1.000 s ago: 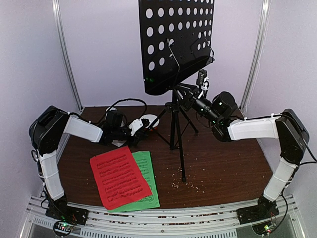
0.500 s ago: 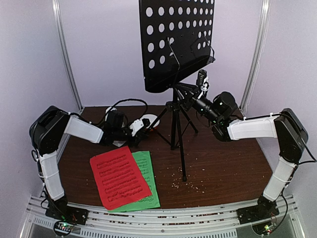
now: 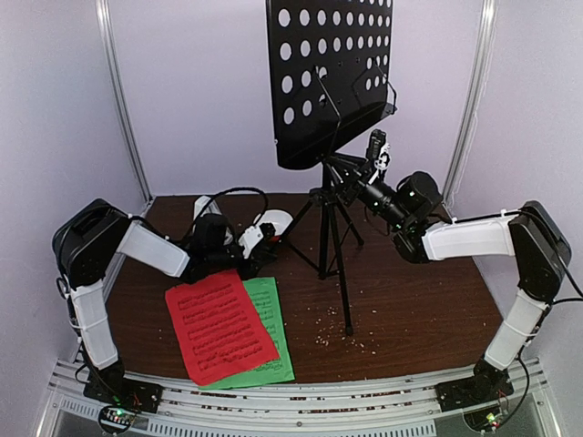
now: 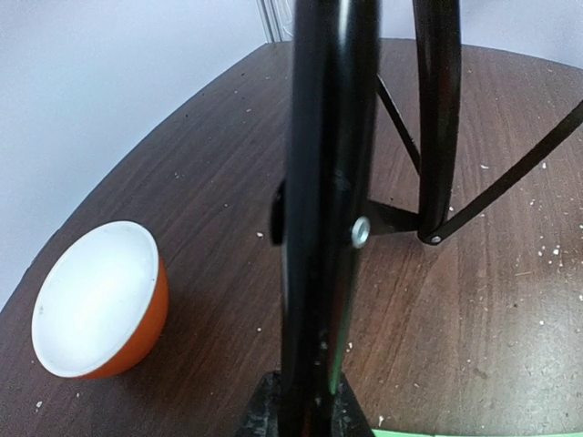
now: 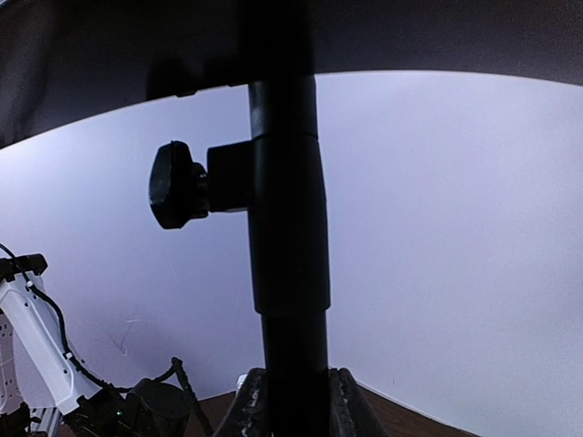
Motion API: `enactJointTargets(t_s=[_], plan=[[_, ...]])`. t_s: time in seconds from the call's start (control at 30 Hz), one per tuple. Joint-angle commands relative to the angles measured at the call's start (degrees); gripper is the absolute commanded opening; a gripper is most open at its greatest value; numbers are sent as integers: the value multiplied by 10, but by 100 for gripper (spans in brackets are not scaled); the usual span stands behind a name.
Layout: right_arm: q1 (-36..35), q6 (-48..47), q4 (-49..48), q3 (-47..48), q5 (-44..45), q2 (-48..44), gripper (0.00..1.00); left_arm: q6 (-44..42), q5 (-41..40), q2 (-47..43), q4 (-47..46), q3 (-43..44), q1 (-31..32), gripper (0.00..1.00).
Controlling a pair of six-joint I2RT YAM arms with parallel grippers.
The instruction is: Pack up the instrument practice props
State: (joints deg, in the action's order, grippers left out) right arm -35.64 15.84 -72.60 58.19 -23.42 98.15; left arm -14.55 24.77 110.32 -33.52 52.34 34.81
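The tall black music stand (image 3: 332,73) stands on its tripod at the back middle of the table. My left gripper (image 3: 268,239) is shut on the left tripod leg (image 4: 321,209), low down, close to the tabletop. My right gripper (image 3: 341,172) is shut on the stand's upright pole (image 5: 290,273) just under its clamp knob (image 5: 173,185). The red sheet-music page (image 3: 219,323) lies flat at the front left, overlapping the green page (image 3: 273,332).
A small white-and-orange bowl (image 4: 96,300) sits on the dark wooden table (image 3: 410,300) left of the gripped leg; it also shows behind my left wrist as the bowl (image 3: 279,221). Crumbs dot the table around the front tripod foot (image 3: 348,331). Lilac walls enclose three sides.
My right gripper has closed on the pole. The stand has shifted slightly right, its front foot with it. My left gripper moved a little nearer with the leg.
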Motion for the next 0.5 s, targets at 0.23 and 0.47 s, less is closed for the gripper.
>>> enactJointTargets(t_s=[0.23,0.47], plan=[[-21,-18,54,-60,23,-58,0,73,-20,-31,-138,-29,41,0],[-30,-46,89,-96,43,-117,0,83,-32,-36,-197,-45,58,0]])
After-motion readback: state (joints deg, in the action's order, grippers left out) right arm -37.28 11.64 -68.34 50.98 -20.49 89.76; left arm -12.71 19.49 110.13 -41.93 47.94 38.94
